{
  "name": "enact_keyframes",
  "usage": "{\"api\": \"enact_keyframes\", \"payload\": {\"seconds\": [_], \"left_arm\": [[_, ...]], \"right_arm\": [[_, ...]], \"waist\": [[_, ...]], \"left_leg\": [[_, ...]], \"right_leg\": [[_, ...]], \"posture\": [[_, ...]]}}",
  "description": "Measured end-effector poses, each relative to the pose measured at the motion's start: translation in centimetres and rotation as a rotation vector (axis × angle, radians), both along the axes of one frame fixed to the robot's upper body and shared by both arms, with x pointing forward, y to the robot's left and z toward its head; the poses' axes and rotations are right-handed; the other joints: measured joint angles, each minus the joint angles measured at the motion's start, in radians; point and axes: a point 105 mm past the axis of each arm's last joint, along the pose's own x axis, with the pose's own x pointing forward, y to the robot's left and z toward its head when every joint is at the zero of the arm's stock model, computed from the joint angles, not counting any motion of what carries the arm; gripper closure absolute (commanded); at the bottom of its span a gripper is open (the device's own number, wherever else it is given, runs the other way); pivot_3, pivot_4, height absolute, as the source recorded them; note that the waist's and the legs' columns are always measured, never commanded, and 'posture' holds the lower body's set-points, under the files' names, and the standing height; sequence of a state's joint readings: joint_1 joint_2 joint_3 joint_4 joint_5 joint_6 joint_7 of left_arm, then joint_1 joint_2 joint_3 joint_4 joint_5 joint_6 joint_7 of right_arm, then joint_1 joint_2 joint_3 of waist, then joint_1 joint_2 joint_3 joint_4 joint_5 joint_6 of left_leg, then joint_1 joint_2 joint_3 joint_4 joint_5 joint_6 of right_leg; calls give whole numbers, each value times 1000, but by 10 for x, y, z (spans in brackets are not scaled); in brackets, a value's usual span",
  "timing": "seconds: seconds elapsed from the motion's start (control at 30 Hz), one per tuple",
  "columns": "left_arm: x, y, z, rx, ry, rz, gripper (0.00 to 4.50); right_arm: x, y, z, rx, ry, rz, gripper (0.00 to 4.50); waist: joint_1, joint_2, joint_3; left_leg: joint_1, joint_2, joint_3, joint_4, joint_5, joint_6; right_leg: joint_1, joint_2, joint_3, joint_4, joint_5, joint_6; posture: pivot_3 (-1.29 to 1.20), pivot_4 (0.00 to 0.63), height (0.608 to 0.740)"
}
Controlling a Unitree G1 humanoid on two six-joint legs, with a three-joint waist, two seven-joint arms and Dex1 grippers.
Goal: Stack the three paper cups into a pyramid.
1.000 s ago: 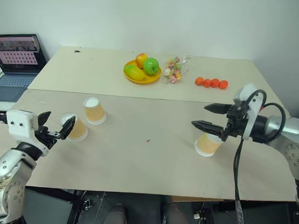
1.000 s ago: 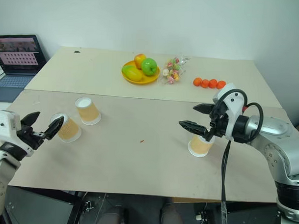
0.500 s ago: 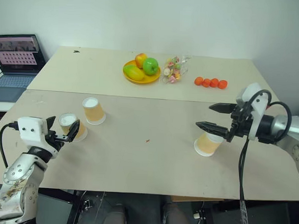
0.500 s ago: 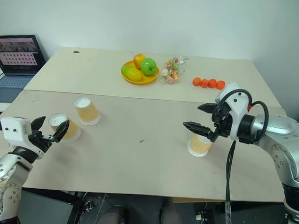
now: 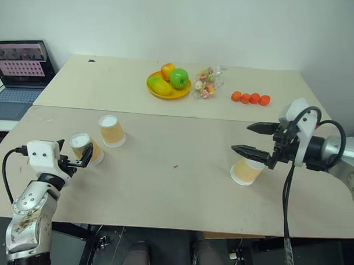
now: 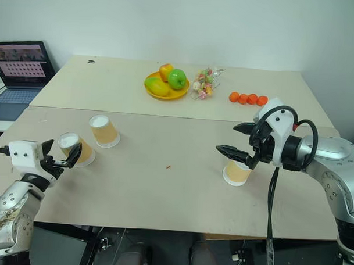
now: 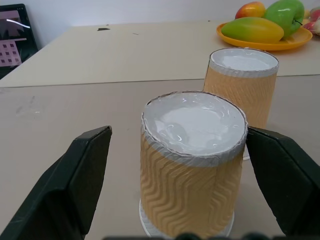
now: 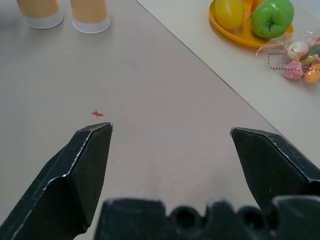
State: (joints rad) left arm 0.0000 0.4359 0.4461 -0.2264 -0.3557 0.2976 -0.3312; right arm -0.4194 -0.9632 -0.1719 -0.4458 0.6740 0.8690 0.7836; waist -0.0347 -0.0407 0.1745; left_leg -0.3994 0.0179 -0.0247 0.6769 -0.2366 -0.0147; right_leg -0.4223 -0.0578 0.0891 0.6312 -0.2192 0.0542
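The 3 paper cups [image 7: 192, 165] [image 7: 241, 82] [image 5: 246, 170] are pale orange-tan with an embossed zigzag pattern, white bases and rims. The table [image 5: 163, 190] is beige. A yellow plate [image 5: 167, 92] holds a green apple [image 5: 179, 78]. Both grippers' fingers [image 7: 80, 180] are black

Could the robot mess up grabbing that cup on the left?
Maybe. The open left gripper straddles an upside-down orange-tan paper cup, and a second cup stands close behind, so pushing further forward might bump it. Paper walls are soft, so a hard squeeze could dent the cup. The third cup sits under the open right gripper, which could knock it if it drops carelessly.
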Motion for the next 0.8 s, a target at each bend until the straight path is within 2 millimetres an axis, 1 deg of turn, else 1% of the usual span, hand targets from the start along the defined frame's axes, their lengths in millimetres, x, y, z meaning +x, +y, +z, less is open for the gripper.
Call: {"api": "enact_keyframes", "payload": {"seconds": [0.07, 0.13, 0.17, 0.2, 0.27, 0.3, 0.37, 0.53, 0.6, 0.63, 0.7, 0.77, 0.8], "left_arm": [[0, 1, 0, -3, -7, 9, 34], [1, 0, 0, -4, -15, 6, 557], [5, -2, 2, -16, -30, 2, 682], [9, -3, 3, -25, -40, -2, 1102], [12, -6, 4, -33, -47, -9, 1789], [13, -7, 4, -33, -52, -13, 1951], [14, -8, 4, -33, -57, -20, 2027], [18, -16, 6, -42, -72, -43, 2027], [22, -25, 9, -33, -79, -82, 2027], [24, -29, 14, -24, -91, -98, 2027], [29, -31, 34, 3, -142, -102, 2027], [37, -24, 78, 94, -247, -60, 2027], [36, -20, 99, 128, -300, -38, 2027]], "right_arm": [[-1, 0, 0, -2, 1, 0, 0], [-1, 0, 1, -3, 1, -2, 0], [-1, -1, 1, -4, 1, -6, 0], [-1, -1, 1, -4, 0, -6, 0], [-2, 0, 3, -4, -7, 0, 0], [-2, 1, 4, -6, -9, 1, 0], [-2, 0, 4, -10, -10, -1, 0], [-4, -3, 8, -6, -25, -13, 0], [-4, -5, 8, -4, -26, -22, 0], [-5, -5, 8, -4, -25, -22, 0], [-5, -6, 7, -4, -25, -33, 0], [-5, -9, 7, 0, -26, -51, 0], [-5, -10, 8, 1, -28, -53, 0]], "waist": [[-1, 0, 0], [-1, 0, 0], [0, 0, 0], [2, 0, 0], [3, 0, 0], [4, 0, 0], [4, 0, 0], [11, 0, 0], [15, 0, 0], [16, 0, 0], [20, 0, 0], [23, -1, 0], [22, -1, 0]], "left_leg": [[0, 0, 0, 0, 0, 0], [0, 0, 0, 0, 0, 0], [0, 0, 0, 0, 0, 0], [0, 0, 0, 0, 0, 0], [0, 0, 0, 0, 0, 0], [0, 0, 0, 0, 0, 0], [0, 0, 0, 0, 0, 0], [0, 0, 0, 0, 0, 0], [0, 0, 0, 1, 0, 0], [0, 0, 0, 1, 0, 0], [-1, 0, -1, 1, 0, 0], [-1, 0, -1, 1, 0, 0], [-1, 0, -1, 1, 0, 0]], "right_leg": [[0, 0, 0, 0, 0, 0], [0, 0, 0, 0, 0, 0], [0, 0, 0, 1, 0, 0], [0, 0, 0, 1, 0, 0], [0, 0, 0, 0, 1, 0], [0, 0, 0, 0, 1, 0], [0, 0, 0, 0, 1, 0], [0, 0, 0, 0, 1, 0], [0, 0, 0, 0, 1, 0], [0, 0, 0, 0, 1, 0], [0, 1, -1, 0, 1, 0], [-1, 1, -1, 0, 1, 0], [0, 1, -1, 0, 1, 0]], "posture": [[0, 150, 734], [0, 150, 734], [0, 150, 734], [0, 150, 734], [0, 150, 734], [0, 150, 734], [0, 150, 734], [0, 150, 734], [0, 150, 734], [0, 150, 734], [0, 150, 734], [0, 150, 734], [0, 150, 734]]}}
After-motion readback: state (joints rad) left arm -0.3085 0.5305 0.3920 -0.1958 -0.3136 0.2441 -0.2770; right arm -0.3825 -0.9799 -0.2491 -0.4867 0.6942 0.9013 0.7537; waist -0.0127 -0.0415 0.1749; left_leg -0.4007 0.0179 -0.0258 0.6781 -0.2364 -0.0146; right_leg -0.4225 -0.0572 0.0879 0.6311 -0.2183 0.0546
